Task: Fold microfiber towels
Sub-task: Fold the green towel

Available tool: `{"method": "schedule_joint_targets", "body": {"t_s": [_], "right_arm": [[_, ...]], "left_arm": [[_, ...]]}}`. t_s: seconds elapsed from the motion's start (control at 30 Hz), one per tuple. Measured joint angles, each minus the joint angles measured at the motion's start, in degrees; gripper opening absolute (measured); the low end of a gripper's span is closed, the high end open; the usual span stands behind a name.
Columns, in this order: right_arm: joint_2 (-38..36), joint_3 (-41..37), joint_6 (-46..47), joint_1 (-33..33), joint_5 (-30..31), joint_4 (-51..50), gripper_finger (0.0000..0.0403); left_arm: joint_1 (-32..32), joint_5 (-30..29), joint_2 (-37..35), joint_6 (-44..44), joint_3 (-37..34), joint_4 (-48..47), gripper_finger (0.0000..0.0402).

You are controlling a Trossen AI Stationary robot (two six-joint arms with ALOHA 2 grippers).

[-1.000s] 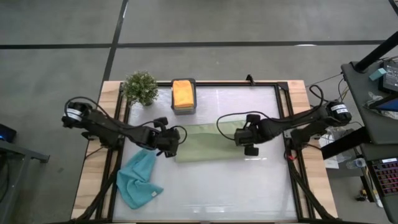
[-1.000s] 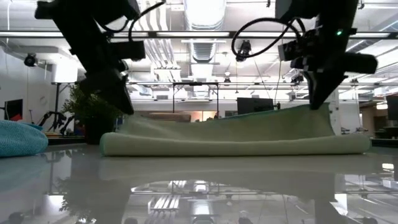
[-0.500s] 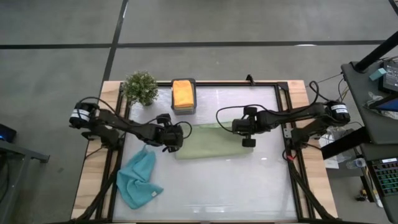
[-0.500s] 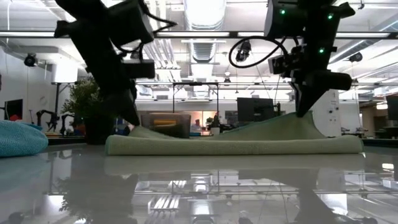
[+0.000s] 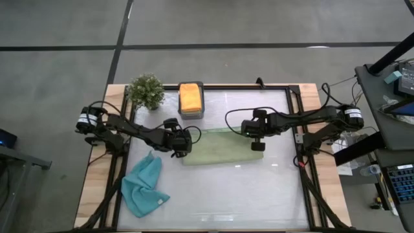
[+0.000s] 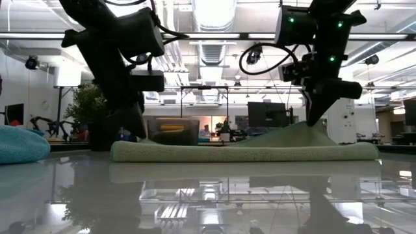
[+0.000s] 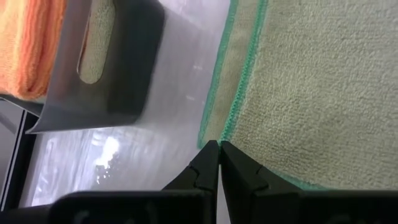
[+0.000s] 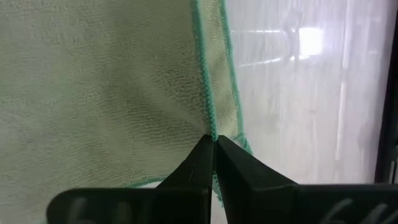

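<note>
Both grippers, left [image 5: 182, 147] and right [image 5: 257, 142], pinch opposite corners of the sage green towel [image 5: 220, 147] beside the grey box [image 5: 191, 107].

Left gripper [image 5: 183, 144]: fingers pressed together, held low over the table's middle, arm extended inward. Right gripper [image 5: 253, 134]: fingers likewise pinched together, lowered opposite, arm extended inward.

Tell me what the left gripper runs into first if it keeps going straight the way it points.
Probably the table top, after the sage green towel edge pinched in the left gripper; depth is unclear.
</note>
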Motion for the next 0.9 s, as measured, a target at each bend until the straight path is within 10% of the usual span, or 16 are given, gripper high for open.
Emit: {"method": "schedule_joint_targets", "body": {"t_s": [0.5, 0.9], "right_arm": [[0.0, -2.56, 0.22, -0.77, 0.45, 4.63, 0.0009], [0.0, -2.62, -2.19, -1.49, -0.23, 4.52, 0.0051]], "left_arm": [[0.44, -1.21, -0.08, -0.31, 0.0, 2.22, 0.0001], [0.5, 0.34, -0.08, -0.15, 0.0, 2.25, 0.0082]]}}
